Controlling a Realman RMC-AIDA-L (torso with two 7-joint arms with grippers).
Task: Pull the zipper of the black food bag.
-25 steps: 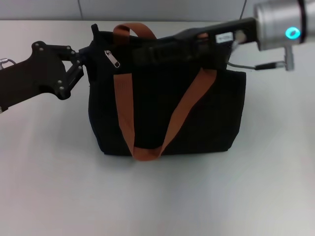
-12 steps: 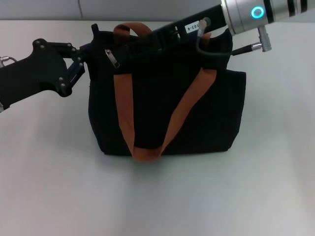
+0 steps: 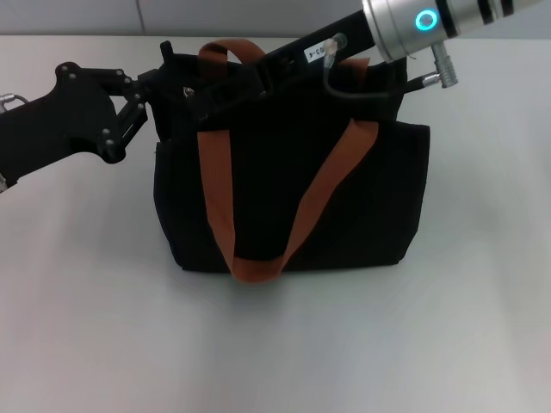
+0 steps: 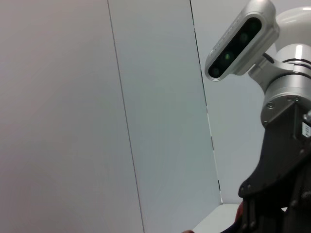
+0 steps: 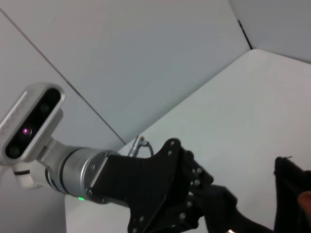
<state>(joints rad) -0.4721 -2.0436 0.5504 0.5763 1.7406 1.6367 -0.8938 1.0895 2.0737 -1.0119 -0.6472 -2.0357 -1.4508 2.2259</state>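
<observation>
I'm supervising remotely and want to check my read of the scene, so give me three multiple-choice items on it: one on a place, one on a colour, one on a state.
1. Where is the left gripper?
A. at the bag's top corner on the robot's left
B. resting on the table in front of the bag
C. under the bag

2. What colour are the handles of the black food bag?
A. blue
B. orange-brown
C. white

3. How does the bag stand?
A. lying flat on its side
B. lifted clear of the table
C. upright on the table

Answers:
1 A, the head view shows it against that upper corner.
2 B, both straps are orange-brown against the black fabric.
3 C, its base sits on the table and its top edge is up, where the right gripper reaches across.
</observation>
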